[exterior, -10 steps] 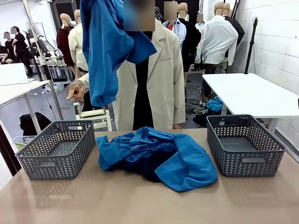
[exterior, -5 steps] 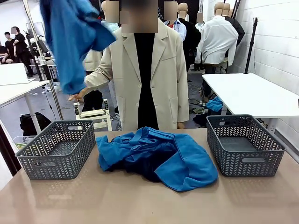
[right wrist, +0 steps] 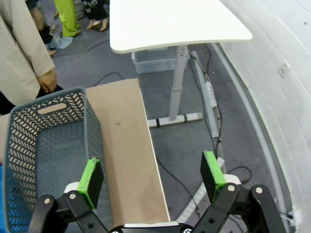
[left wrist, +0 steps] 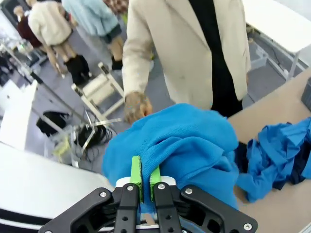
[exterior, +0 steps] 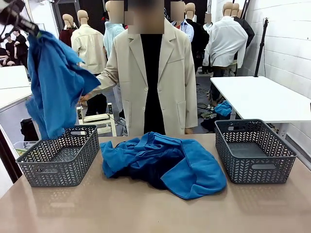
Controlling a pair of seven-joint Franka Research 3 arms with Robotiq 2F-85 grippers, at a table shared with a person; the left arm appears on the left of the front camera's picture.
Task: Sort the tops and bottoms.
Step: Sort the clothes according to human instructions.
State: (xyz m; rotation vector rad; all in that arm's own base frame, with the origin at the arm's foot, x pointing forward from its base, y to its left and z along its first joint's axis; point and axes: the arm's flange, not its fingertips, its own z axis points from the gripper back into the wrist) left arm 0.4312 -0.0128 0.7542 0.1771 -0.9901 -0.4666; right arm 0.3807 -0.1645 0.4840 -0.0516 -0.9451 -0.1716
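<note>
In hand: left jaws clench a shirt [exterior: 53, 82] above the 9 o'clock basket [exterior: 58, 165].
Right jaws: released.
Remaining: pile [exterior: 165, 160] unsorted.

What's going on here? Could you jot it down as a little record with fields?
Left end effector: shut on a blue shirt hanging by the left grey basket
Right end effector: open, holding nothing, near the right grey basket
Table: pile of blue shirts over a dark navy garment
Person: stands at the far side
</note>
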